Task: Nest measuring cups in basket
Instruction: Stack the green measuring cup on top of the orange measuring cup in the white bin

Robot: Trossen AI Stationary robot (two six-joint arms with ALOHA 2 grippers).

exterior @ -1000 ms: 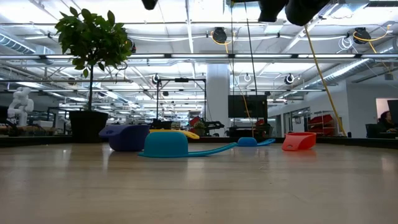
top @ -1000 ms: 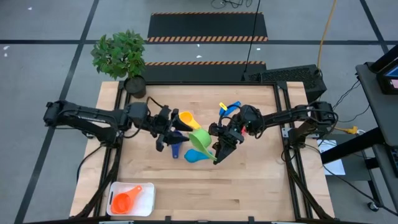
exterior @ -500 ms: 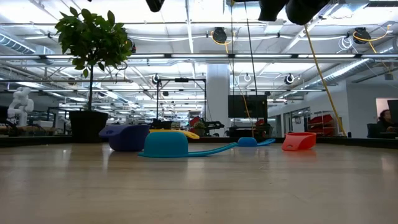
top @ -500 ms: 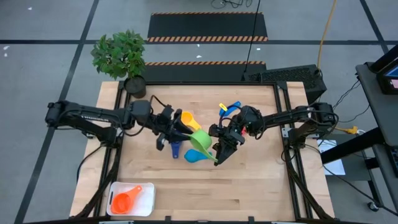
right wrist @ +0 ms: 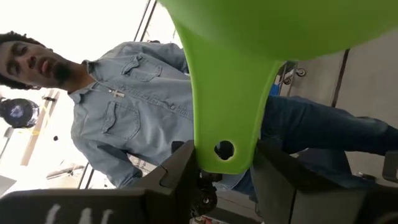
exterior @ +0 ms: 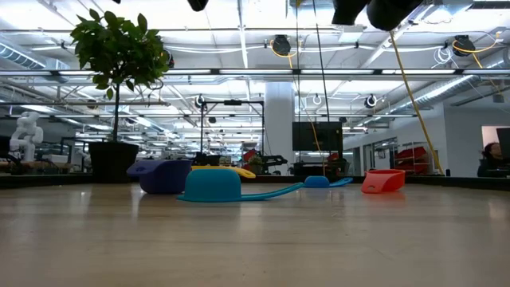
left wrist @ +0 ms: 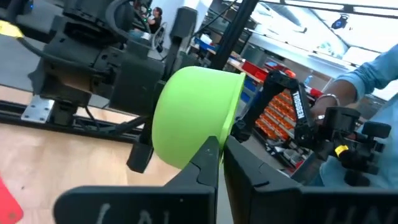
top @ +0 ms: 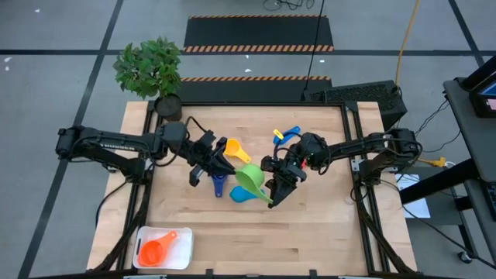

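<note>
A: Where is the green cup (top: pixel 249 177)?

B: Lifted above the middle of the table (top: pixel 310 232), held from both sides. The right claw (top: pixel 273 194) grips its handle between its fingers (right wrist: pixel 177 171); the left claw (top: pixel 225 164) has pinched shut on the bowl's rim.

A: And the others?

B: The yellow cup (top: pixel 231 147) lies just behind the green cup, the dark blue cup (top: pixel 219 185) beside it under the left claw, the light blue cup (top: pixel 242 194) directly below it. The orange cup (top: pixel 157 250) sits in the basket (top: pixel 183 249), well away at the table's near-left corner. A potted plant (top: pixel 152 70) stands at the far-left corner.
</note>
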